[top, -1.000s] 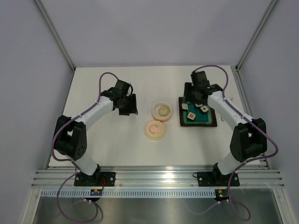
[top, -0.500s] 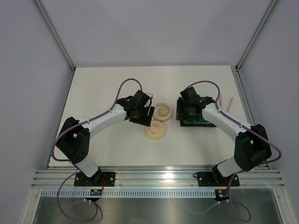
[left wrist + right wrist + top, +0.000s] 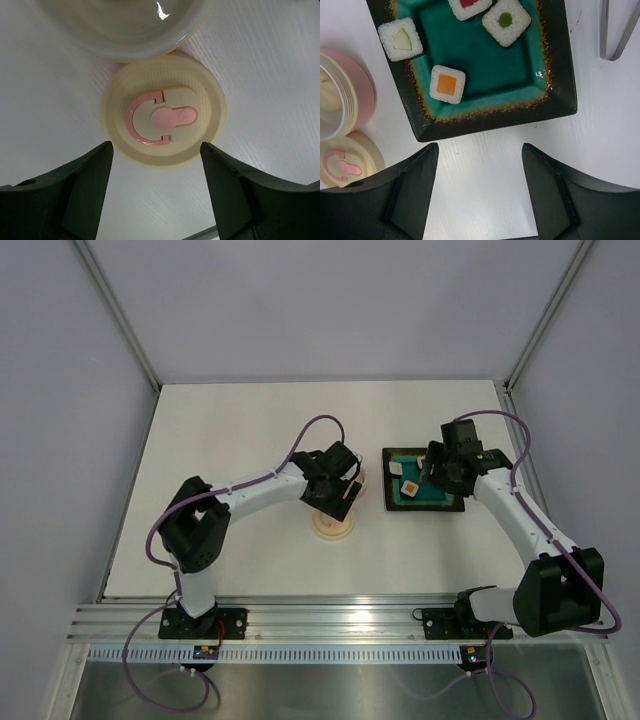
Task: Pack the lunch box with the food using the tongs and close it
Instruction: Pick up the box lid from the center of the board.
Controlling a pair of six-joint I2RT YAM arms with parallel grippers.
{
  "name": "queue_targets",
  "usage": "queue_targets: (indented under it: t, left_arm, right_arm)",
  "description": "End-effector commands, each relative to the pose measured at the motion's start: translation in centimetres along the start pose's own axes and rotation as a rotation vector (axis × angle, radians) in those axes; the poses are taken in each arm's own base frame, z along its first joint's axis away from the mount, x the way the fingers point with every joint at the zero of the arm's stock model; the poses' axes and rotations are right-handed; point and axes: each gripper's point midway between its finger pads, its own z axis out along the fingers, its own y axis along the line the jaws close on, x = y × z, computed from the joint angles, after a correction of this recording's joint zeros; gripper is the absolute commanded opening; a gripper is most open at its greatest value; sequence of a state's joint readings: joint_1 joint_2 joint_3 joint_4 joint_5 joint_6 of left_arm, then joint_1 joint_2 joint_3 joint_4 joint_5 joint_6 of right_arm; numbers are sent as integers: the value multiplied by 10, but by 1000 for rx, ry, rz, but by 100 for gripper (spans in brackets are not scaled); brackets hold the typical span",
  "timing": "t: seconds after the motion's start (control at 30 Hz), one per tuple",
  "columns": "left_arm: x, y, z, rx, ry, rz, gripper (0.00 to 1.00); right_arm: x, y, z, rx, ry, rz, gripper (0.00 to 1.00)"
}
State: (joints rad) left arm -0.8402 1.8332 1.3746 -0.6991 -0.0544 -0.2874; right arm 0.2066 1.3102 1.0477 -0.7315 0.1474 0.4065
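The small round pale-pink plastic tub (image 3: 362,92) with a cream inside stands open on the white table (image 3: 485,190). It sits just left of the dark rectangular tray (image 3: 555,75) with a teal glazed centre, and close beside the flat cream disc lid (image 3: 164,117) with a pink curl mark. Four white rice squares lie on the tray, one with an orange centre (image 3: 447,84) and one with a green centre (image 3: 506,21). The slim pale tongs (image 3: 604,25) lie on the table just off the tray's right side. My left gripper (image 3: 155,150) hangs over the lid, its fingers spread wide on either side and pinching nothing. My right gripper (image 3: 480,150) hovers over the table beside the tray, likewise spread and empty.
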Motion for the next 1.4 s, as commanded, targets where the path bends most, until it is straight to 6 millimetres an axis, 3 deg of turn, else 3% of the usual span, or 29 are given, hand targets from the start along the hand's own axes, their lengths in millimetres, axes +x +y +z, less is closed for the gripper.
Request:
queue_targets:
  t: [0.0,0.7,1.37]
  left_arm:
    - [-13,-2,5,-10,-19,-3,74]
    - [-5,-15,28,-15,25,-74,74]
    - [3,-9,40,-103,48,-73,80]
  right_arm:
    - [1,-2,-2,0,2,-25,76]
    - [15,7,11,-51,46,-19,76]
    - [23,8,19,-63,69,-24,77]
